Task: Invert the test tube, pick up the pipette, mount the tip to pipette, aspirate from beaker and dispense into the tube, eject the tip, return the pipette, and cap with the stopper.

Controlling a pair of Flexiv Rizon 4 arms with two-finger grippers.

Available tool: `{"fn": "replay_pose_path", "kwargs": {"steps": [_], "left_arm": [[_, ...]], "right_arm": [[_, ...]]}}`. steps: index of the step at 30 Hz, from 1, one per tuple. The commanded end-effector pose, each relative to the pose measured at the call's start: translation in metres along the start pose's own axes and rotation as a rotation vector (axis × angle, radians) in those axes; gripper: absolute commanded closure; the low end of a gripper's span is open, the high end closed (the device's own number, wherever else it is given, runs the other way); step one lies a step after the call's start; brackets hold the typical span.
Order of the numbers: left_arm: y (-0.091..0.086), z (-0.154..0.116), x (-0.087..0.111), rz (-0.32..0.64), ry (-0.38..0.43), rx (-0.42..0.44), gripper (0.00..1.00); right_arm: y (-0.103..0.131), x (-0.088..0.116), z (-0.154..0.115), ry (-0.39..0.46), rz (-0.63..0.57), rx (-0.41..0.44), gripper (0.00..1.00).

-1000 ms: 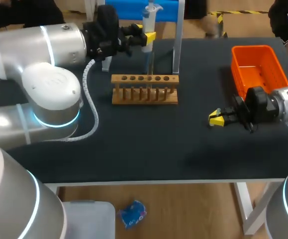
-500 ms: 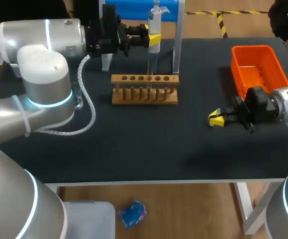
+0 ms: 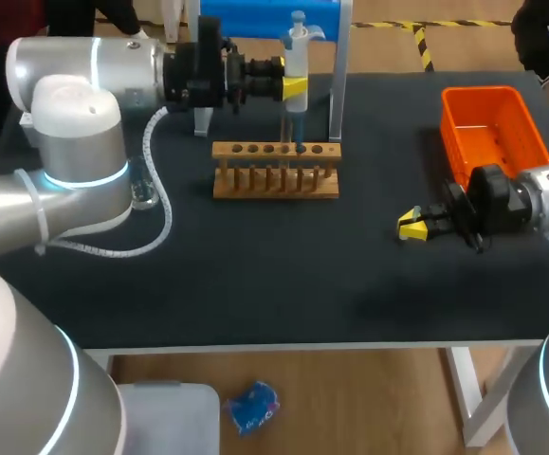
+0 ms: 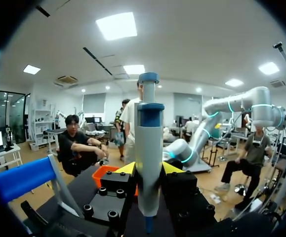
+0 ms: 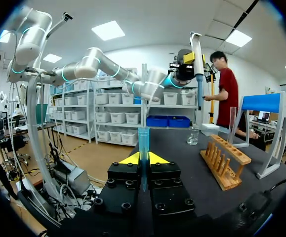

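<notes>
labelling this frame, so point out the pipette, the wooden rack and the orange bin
pipette [image 3: 296,57], head view, on its white body
wooden rack [image 3: 276,191], head view, on its bottom board
orange bin [image 3: 483,92], head view, on its far rim

— What sort of place is this?
— A lab bench. A wooden test tube rack [image 3: 276,169] stands toward the far edge of the dark tabletop [image 3: 255,284], with a pipette [image 3: 296,52] above it.
— Anything else?
— A glass beaker [image 5: 193,136] near the left edge
</notes>
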State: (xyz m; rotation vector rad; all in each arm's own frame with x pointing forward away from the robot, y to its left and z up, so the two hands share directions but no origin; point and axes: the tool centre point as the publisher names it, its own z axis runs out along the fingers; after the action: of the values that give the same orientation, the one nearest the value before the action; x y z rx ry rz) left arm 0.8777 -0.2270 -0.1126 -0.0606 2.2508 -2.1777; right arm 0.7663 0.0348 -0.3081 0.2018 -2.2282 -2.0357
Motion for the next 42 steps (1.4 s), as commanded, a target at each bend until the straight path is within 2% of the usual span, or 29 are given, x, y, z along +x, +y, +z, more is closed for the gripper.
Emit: {"fn": "replay_pose_path", "kwargs": {"steps": [1, 6, 13, 27, 40, 42], "left_arm": [[0.007, 0.009, 0.015, 0.020, -0.020, 0.021, 1.00], [0.015, 0.019, 0.025, 0.020, -0.012, 0.024, 1.00], [0.012, 0.023, 0.032, 0.006, -0.010, 0.002, 1.00], [0.002, 0.020, 0.027, -0.009, 0.014, 0.002, 1.00], [0.001, 0.020, 0.027, -0.018, 0.015, 0.009, 1.00], [0.001, 0.020, 0.027, -0.018, 0.015, 0.009, 1.00]], "right_arm": [[0.000, 0.000, 0.000, 0.000, -0.001, 0.000, 1.00], [0.000, 0.000, 0.000, 0.000, -0.001, 0.000, 1.00], [0.000, 0.000, 0.000, 0.000, -0.001, 0.000, 1.00], [0.000, 0.000, 0.000, 0.000, -0.001, 0.000, 1.00], [0.000, 0.000, 0.000, 0.000, -0.001, 0.000, 1.00], [0.003, -0.003, 0.005, -0.023, -0.010, 0.006, 1.00]]}}
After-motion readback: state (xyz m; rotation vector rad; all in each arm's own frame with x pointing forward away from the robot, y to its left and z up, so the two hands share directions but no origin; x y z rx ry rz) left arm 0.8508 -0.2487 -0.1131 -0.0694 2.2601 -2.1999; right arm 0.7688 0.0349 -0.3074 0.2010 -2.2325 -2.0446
